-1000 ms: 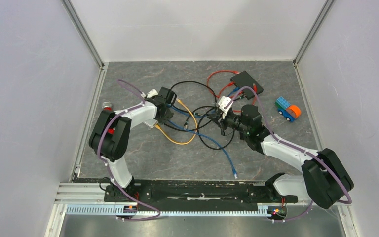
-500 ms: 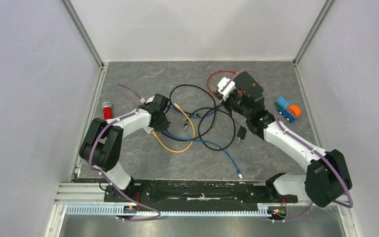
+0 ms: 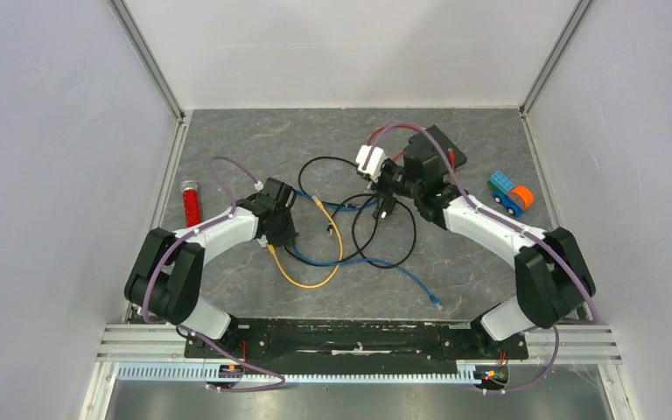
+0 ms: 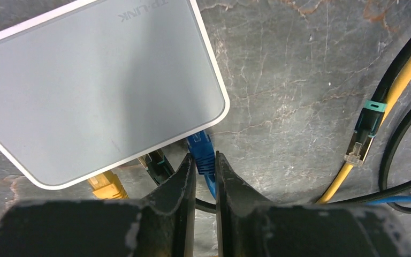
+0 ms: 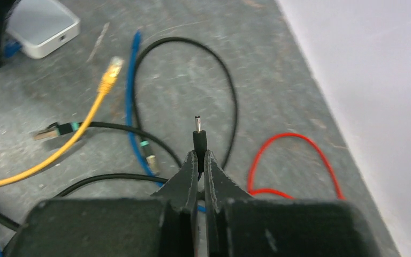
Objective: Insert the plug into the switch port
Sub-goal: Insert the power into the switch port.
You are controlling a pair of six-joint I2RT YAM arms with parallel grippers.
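The white switch (image 4: 96, 85) lies on the grey table, with a yellow plug (image 4: 107, 184), a black plug and a blue plug (image 4: 202, 145) at its port side. My left gripper (image 4: 205, 158) is shut on the blue plug just right of the switch; in the top view it (image 3: 278, 229) covers the switch. My right gripper (image 5: 199, 155) is shut on a thin black barrel plug (image 5: 198, 136), tip pointing forward, held above the cables. In the top view it (image 3: 385, 203) is right of centre. The switch (image 5: 43, 32) shows far off at the right wrist view's upper left.
Loose yellow (image 3: 315, 262), blue (image 3: 402, 271), black (image 3: 402, 236) and red (image 5: 289, 155) cables tangle mid-table. A black adapter box (image 3: 444, 144) sits at the back right. A toy truck (image 3: 512, 192) is at the right, a red tube (image 3: 191, 203) at the left.
My right arm swung back and then left with the black plug. My left arm drew nearer, and the cables shifted with it.
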